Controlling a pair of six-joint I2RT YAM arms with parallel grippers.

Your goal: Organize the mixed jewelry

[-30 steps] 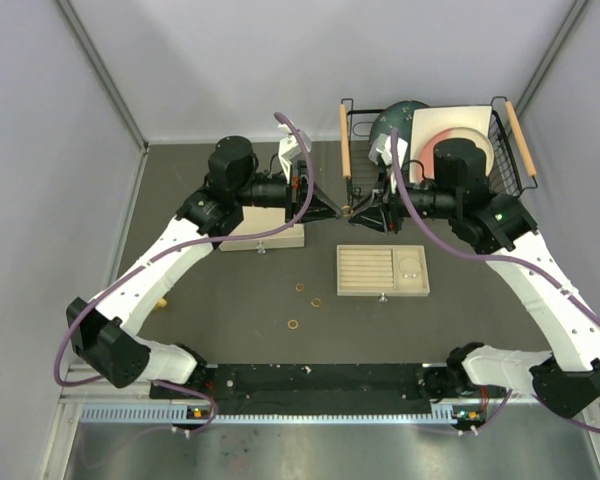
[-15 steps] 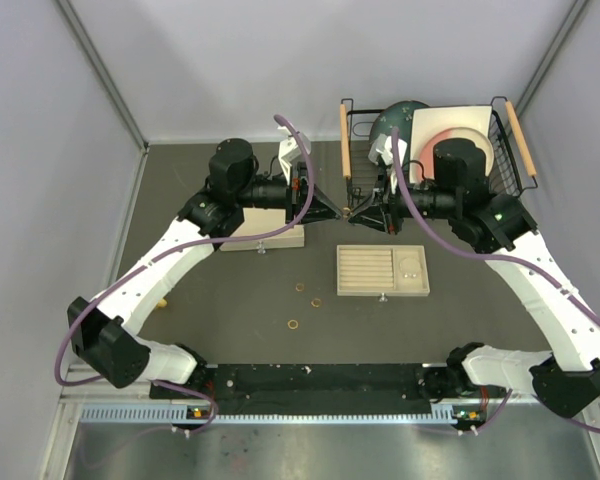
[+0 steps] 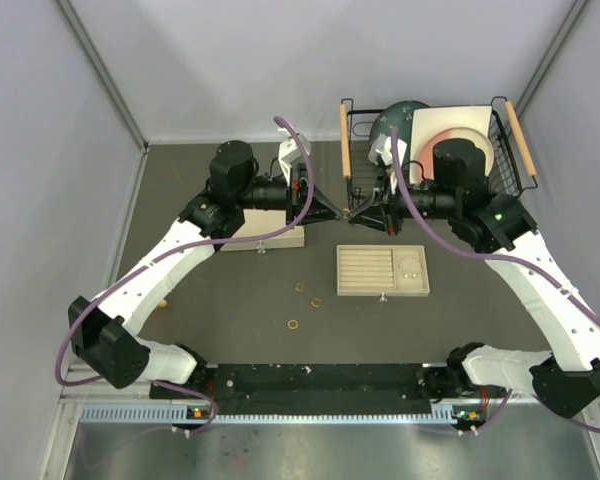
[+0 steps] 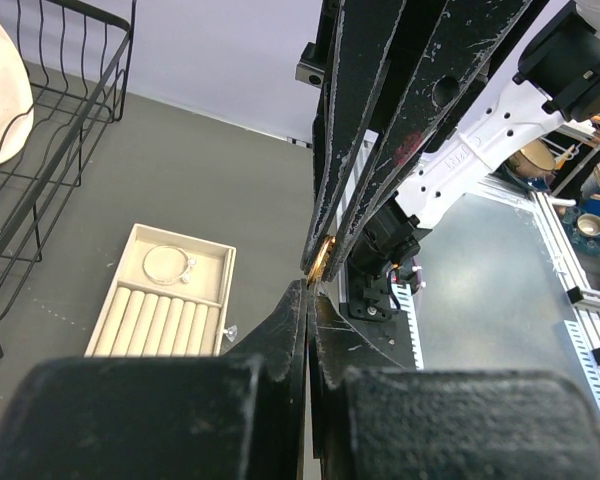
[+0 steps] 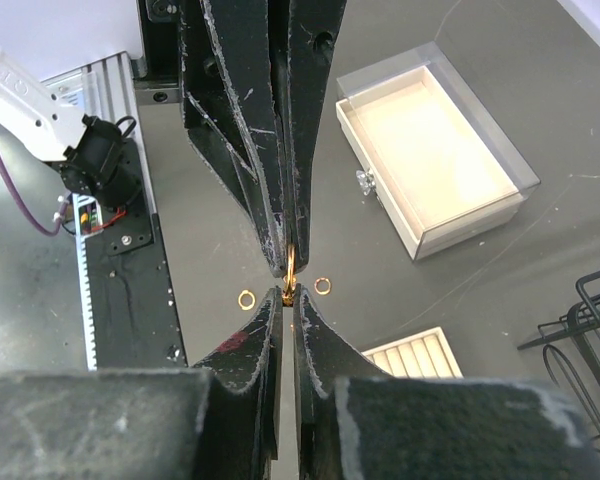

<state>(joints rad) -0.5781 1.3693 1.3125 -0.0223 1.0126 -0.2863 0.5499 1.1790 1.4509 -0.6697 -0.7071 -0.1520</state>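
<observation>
- right gripper comes up from the bottom, jaws pinched tight on the low edge of a gold ring standing edge-on
- left gripper reaches down from the top, tips closed on that same ring
- loose ring and second loose ring lie flat on the tabletop, either side of the tips
- clear-lidded box sits upper right

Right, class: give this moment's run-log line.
left pincer: shut on gold ring | right pincer: shut on gold ring | stage: mid-air handover | loose rings: three on table

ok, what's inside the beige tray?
A thin silver bracelet lies in the open compartment of the beige tray. The roll slots show no rings; in the wrist view the left gripper covers their near ends.
</observation>
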